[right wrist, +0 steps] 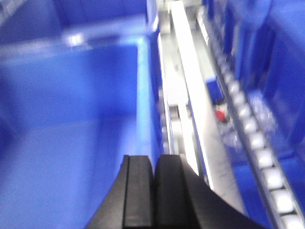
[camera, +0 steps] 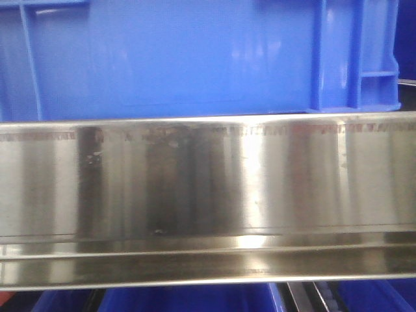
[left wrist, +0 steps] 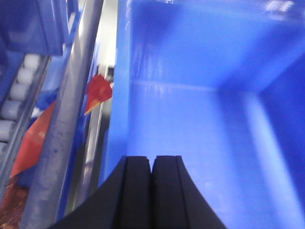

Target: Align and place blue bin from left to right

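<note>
hands left [left wrist: 151, 164] and right [right wrist: 155, 164] (both pressed together) hover over blue bin [camera: 182, 58].

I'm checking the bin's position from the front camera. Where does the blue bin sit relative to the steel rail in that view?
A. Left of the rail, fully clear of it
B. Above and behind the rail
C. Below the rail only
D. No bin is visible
B: in the front view the blue bin fills the top of the frame, with the steel rail running across beneath it.
</note>
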Robot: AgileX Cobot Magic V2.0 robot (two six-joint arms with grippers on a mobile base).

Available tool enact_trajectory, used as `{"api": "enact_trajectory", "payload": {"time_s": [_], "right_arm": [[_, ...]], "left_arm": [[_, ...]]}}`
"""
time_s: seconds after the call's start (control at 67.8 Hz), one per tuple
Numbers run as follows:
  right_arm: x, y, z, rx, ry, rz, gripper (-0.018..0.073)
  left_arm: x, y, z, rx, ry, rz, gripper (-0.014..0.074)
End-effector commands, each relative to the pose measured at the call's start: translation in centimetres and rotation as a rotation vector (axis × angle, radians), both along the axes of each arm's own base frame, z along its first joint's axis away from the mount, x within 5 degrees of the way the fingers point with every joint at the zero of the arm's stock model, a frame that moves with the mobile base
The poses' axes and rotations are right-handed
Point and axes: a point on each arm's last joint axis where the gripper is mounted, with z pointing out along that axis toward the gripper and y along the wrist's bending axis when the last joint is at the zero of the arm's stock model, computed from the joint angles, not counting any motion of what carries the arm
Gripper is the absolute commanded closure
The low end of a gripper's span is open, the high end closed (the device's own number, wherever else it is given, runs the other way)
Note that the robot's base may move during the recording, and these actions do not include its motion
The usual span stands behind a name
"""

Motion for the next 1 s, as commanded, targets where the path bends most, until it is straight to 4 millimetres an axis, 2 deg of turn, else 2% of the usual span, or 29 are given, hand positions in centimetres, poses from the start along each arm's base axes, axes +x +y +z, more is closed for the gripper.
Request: {"api": "enact_trajectory", "payload": {"time_s": [0.0, 0.177, 0.413, 0.575, 0.84, 0.988], "right_arm": [[-0.7, -0.7, 1.3, 0.013, -0.054, 0.008, 0.0722], [-2.6, -1.4, 1.0, 0.038, -0.118, 0.071, 0.0722], [-5.6, -3.2, -0.5, 0.059, -0.219, 0.162, 0.0722], [-7.7, -5.1, -1.2, 0.056, -0.282, 0.201, 0.0722], [-11.0, -7.2, -5.2, 0.104, -0.365, 0.303, 0.0722], [-12.4, -8.4, -6.7, 0.115, -0.393, 0.321, 0.0722]], "left_arm": [[-1.4, 0.5, 1.4, -0.014, -0.056, -0.014, 0.0707], [-5.0, 2.1, 1.7, -0.027, -0.109, -0.032, 0.0707], [-10.1, 3.7, -0.5, -0.096, -0.292, -0.126, 0.0707], [-13.1, 4.8, -2.6, -0.136, -0.343, -0.160, 0.0707], [-16.1, 5.7, -5.3, -0.161, -0.452, -0.213, 0.0707], [-17.3, 6.3, -6.8, -0.131, -0.463, -0.228, 0.0707]]}}
